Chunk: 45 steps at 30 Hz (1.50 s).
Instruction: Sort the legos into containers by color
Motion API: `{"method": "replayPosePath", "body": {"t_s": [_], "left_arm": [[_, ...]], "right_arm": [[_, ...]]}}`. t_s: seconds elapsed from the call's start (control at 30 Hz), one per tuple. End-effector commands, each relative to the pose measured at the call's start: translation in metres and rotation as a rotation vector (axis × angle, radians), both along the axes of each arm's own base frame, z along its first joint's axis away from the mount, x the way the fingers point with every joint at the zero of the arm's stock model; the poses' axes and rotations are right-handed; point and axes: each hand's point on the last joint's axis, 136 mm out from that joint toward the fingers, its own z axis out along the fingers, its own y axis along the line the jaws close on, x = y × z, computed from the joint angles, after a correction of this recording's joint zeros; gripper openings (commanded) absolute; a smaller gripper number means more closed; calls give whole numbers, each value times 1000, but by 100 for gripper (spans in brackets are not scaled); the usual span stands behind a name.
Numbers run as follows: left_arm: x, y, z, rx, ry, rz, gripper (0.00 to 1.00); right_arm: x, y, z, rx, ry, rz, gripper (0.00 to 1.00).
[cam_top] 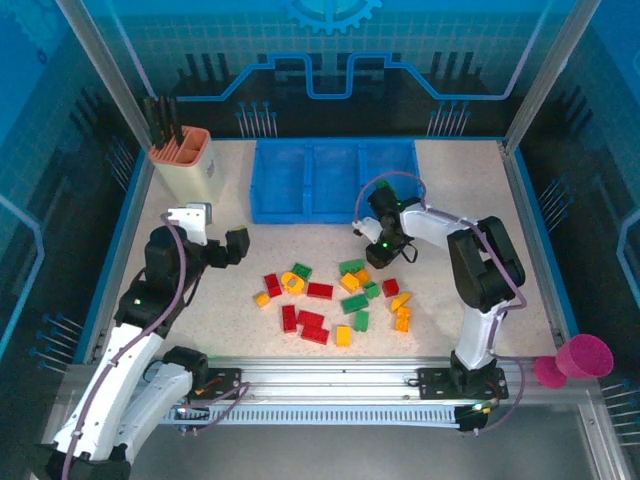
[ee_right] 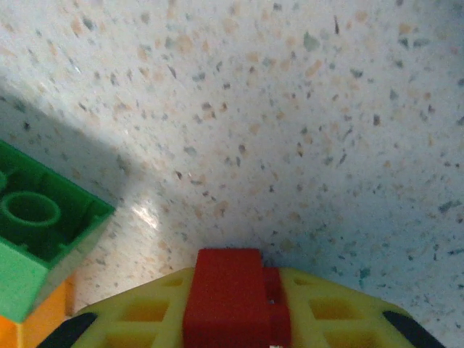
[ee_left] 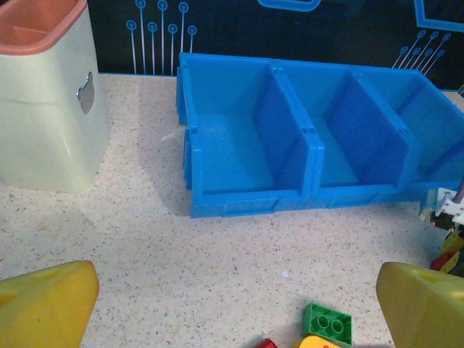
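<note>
left gripper (ee_left: pixel 235 283) hangs near the beige cup (cam_top: pixel 185 165), fingers (ee_left: pixel 51 301) wide apart, nothing in them. mid-table, the loose legos (cam_top: pixel 335 295) lie scattered. over on the right, right gripper (ee_right: pixel 233 279) is clamped on a red lego (ee_right: pixel 225 308), low over the table. the blue tray (cam_top: pixel 333 212) sits just beyond it, away from the bases. right arm's nearer, so lift and carry forward.

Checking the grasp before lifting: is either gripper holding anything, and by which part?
Right gripper clamps a small red plastic brick by its two opposite sides; left gripper is open, holding nothing.
</note>
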Motion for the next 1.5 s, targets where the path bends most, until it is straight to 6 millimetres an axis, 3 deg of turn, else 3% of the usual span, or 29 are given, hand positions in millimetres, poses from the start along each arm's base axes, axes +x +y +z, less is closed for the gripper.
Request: {"method": "replayPosePath", "body": {"t_s": [0.0, 0.17, 0.33, 0.43, 0.53, 0.73, 0.93, 1.0, 1.2, 1.33, 1.47], "left_arm": [[2, 1, 9, -3, -50, 11, 99], [0, 1, 1, 5, -34, 7, 99], [3, 0, -2, 12, -19, 3, 99], [3, 0, -6, 15, -13, 3, 99], [4, 3, -10, 19, -1, 21, 99], [8, 10, -21, 47, 58, 59, 99], [10, 9, -27, 38, 81, 61, 99], [11, 7, -28, 34, 90, 57, 99], [12, 5, -32, 30, 107, 50, 99], [13, 5, -34, 30, 113, 48, 99], [12, 4, -33, 29, 108, 45, 99]], "right_arm": [[2, 3, 14, -4, -6, 1, 25], [12, 17, 65, 79, -72, -4, 24], [34, 47, 118, 182, -178, 18, 24], [58, 63, 134, 187, -249, 33, 24], [88, 76, 138, 160, -308, 33, 24], [139, 100, 116, 120, -352, 18, 24], [166, 114, 88, 88, -345, 22, 24], [171, 116, 70, 71, -329, 24, 24], [183, 118, 44, 39, -314, 21, 25], [187, 119, 40, 33, -316, 17, 30], [188, 122, 50, 56, -328, 9, 36]]}}
